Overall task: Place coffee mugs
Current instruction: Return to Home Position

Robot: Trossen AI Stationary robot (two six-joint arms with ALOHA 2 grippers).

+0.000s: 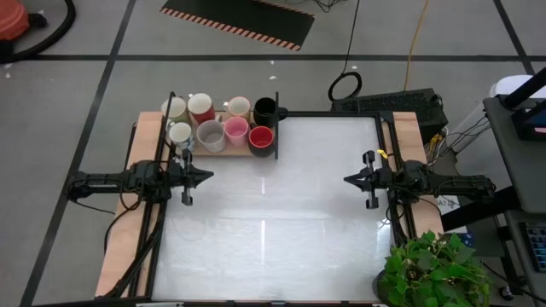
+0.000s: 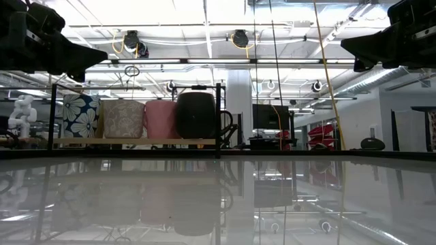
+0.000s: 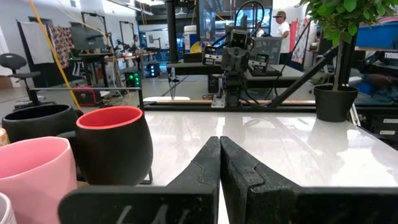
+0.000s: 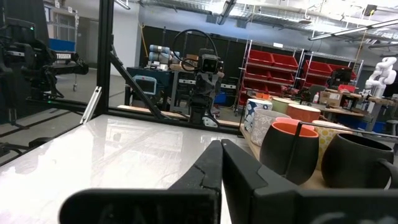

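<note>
Eight mugs stand in two rows on a low wooden shelf at the table's far left: cream, dark pink-red, tan and black behind; white, grey, pink and red-lined black in front. My left gripper hovers shut above the table's left side, just near of the mugs. My right gripper hovers shut above the right side. In the left wrist view the red-lined mug and pink mug are close by.
A black metal frame rises at the shelf's right end, and rails edge the glossy white table. A potted plant sits at the near right corner. Open tabletop lies between the arms and toward the near edge. A person stands far behind in the room.
</note>
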